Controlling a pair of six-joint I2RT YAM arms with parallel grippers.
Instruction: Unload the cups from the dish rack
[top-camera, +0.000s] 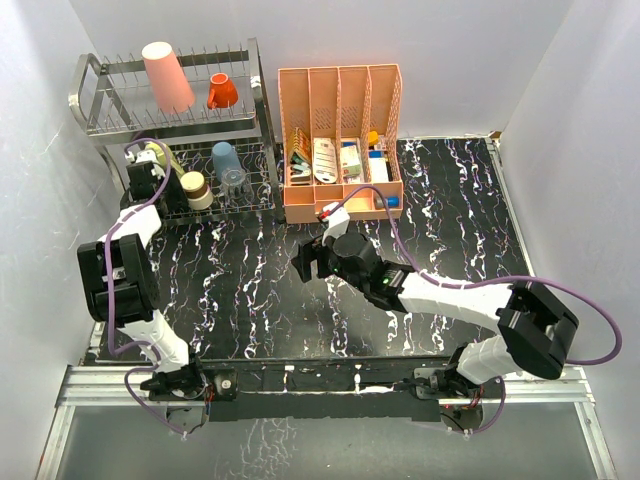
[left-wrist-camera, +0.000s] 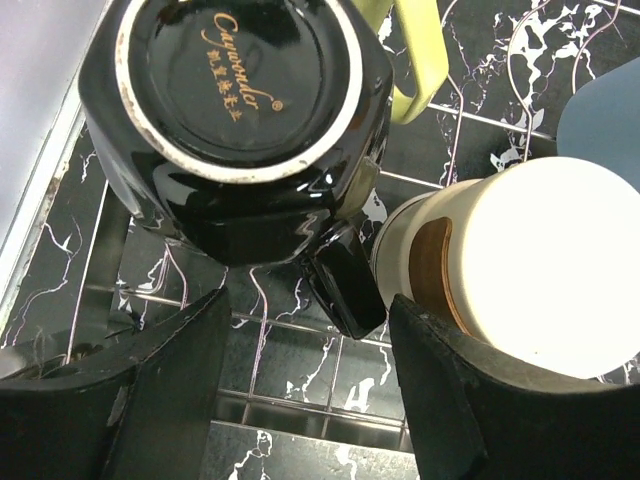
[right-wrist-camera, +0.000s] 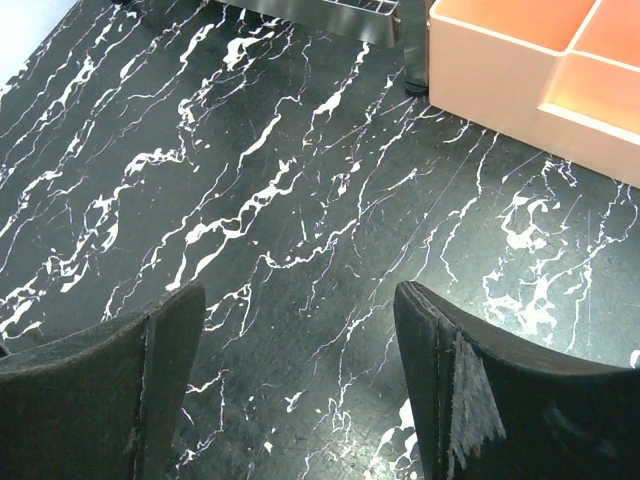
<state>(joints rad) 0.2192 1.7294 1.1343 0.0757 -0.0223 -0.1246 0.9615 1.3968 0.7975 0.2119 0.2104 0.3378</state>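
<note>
The black mug (left-wrist-camera: 240, 120) stands upside down on the lower tier of the dish rack (top-camera: 90, 100), long axis vertical and gold-lettered base up, its handle pointing between the parted left jaws. The left wrist view shows it best; from above the arm hides part of it, while the pink tumbler (top-camera: 167, 77) and orange cup (top-camera: 222, 92) sit inverted on the upper tier. The right jaws, also apart, hang over the bench (right-wrist-camera: 250, 200).

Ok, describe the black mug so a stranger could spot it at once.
Start at the silver wire dish rack at the back left and go to the left end of its lower tier. The black mug sits there upside down; alone among its neighbours, it is glossy black with gold script on its base.
</note>
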